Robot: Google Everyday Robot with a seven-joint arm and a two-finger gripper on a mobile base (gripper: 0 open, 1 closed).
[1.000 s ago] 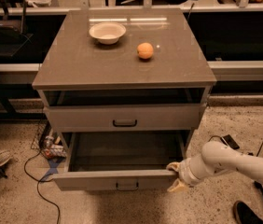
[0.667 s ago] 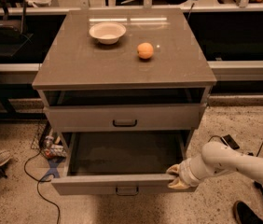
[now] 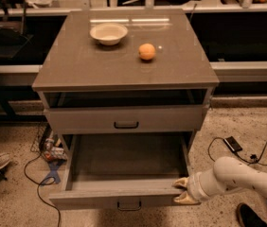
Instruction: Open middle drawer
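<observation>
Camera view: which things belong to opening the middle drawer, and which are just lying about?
Part of the job:
- middle drawer, pulled out
- gripper, at the drawer's right front corner

Lying about:
- bowl on the cabinet top
- orange on the cabinet top
- upper drawer, closed

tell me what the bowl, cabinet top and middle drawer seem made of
Bowl: pale and smooth with a slight sheen. It could be ceramic or plastic.
Cabinet top: grey, probably glossy laminate or painted board, since it mirrors the lights.
Middle drawer: flat matte grey panels, likely painted wood or laminate. Its dark handle looks like metal.
The gripper is at the drawer's right front corner.
</observation>
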